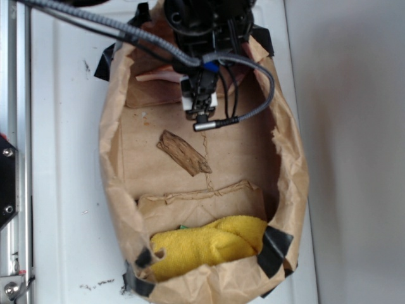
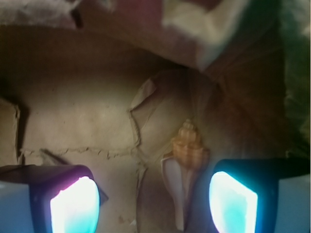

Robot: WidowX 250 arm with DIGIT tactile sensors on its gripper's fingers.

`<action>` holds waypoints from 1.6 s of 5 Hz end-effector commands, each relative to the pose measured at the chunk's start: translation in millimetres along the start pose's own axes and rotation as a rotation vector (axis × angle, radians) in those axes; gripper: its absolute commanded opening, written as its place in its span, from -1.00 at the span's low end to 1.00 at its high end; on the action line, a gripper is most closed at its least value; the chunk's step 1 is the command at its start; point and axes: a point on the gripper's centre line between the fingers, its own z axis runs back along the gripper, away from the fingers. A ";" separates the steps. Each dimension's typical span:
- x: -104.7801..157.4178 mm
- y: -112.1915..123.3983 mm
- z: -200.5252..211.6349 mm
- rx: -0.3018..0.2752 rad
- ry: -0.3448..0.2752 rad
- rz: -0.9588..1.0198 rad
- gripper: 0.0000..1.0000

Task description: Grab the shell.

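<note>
In the wrist view the shell [image 2: 183, 165] lies on the brown paper floor, orange ribbed spire pointing away, pale pink end toward the camera. My gripper [image 2: 154, 201] is open, and the shell sits in the gap between its glowing pads [image 2: 232, 201], nearer the right one, not touching either. In the exterior view the gripper [image 1: 201, 113] hangs over the far part of the paper bag [image 1: 114, 158]; the shell is hidden beneath the arm there.
A flat dark-brown piece of wood [image 1: 183, 152] lies mid-bag, nearer than the gripper. A yellow cloth [image 1: 209, 246] fills the near end. Crumpled bag walls, taped with black tape [image 1: 276, 250], surround everything. A metal rail [image 1: 14, 95] runs at the left.
</note>
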 end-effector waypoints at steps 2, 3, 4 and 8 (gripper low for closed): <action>11.8 13.0 -19.5 0.077 -0.060 0.046 1.00; 17.2 21.6 -21.9 0.123 -0.074 0.089 1.00; 20.2 24.2 -26.1 0.140 -0.082 0.097 1.00; 16.2 10.8 -31.3 -0.053 -0.063 -0.058 1.00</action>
